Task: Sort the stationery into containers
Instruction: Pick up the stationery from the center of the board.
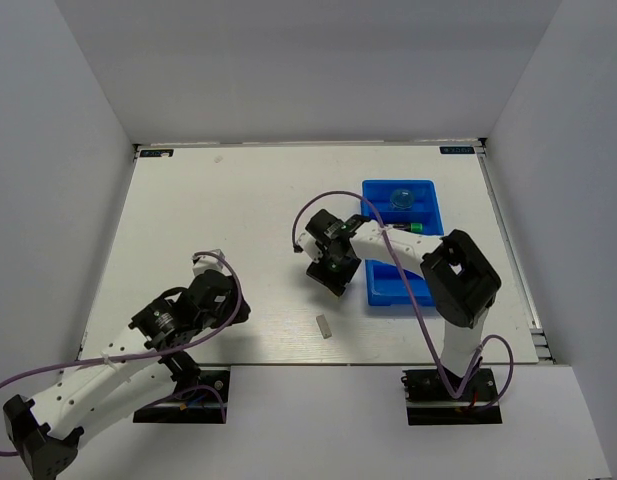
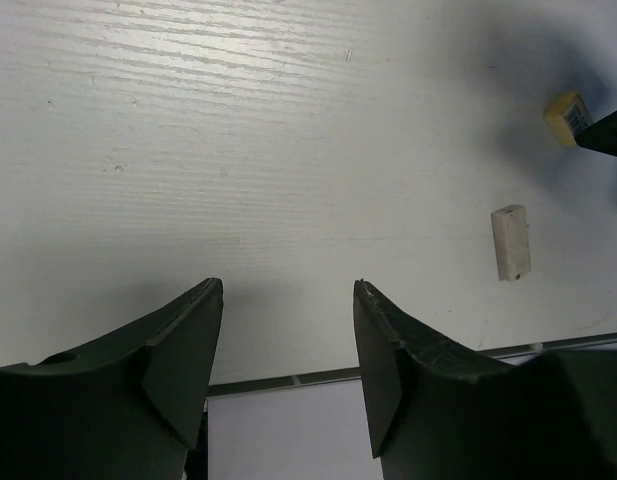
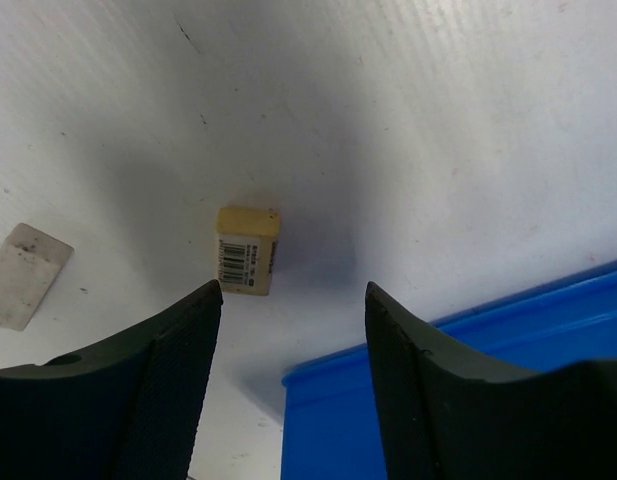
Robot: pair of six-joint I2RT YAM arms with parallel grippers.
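The blue tray [image 1: 383, 290] lies at the right; its corner shows in the right wrist view [image 3: 438, 400]. A blue round piece [image 1: 403, 197] sits in its far compartment, a green-ended marker [image 1: 413, 228] in the one nearer. My right gripper [image 1: 331, 272] [image 3: 293, 295] is open, above a yellow eraser with a barcode label [image 3: 248, 250] just left of the tray. A beige eraser [image 1: 324, 326] [image 2: 512, 242] [image 3: 23, 275] lies nearer the front edge. My left gripper [image 1: 228, 300] [image 2: 288, 290] is open and empty, over bare table to the left of the beige eraser. The yellow eraser also shows in the left wrist view [image 2: 566, 115].
The white table's front edge [image 2: 288, 380] runs just under the left fingers. Grey walls enclose the table on the left, back and right. The right arm [image 1: 458, 280] reaches over the near part of the tray.
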